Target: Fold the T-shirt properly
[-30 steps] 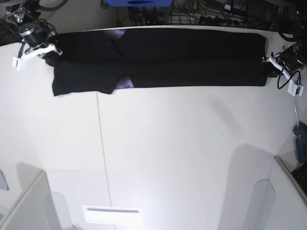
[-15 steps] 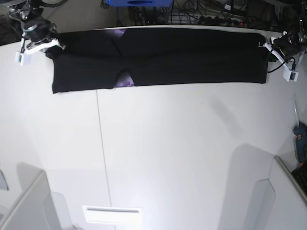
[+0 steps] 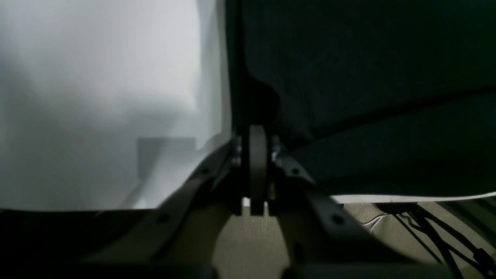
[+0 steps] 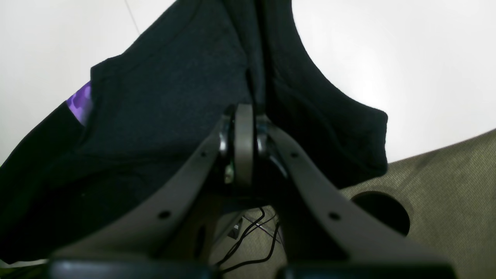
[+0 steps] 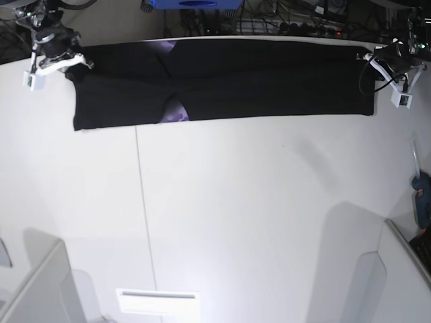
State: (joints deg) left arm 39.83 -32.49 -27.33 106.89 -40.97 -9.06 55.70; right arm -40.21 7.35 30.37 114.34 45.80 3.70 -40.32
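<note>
The black T-shirt lies as a long folded band across the far part of the white table. Purple print peeks out at its far edge and at a flap near the front edge. My right gripper is shut on the band's end at the left of the base view. In the right wrist view its jaws pinch the black T-shirt. My left gripper is shut on the opposite end. There the left gripper pinches the T-shirt at the table edge.
A blue object and tangled cables sit behind the table's far edge. A teal tool lies at the right edge. A seam runs down the tabletop. Grey panels stand at both near corners, with a white slotted plate between them.
Both grippers have moved toward the far edge of the table with the shirt's ends in them. The band has shifted slightly away and lies straighter.
</note>
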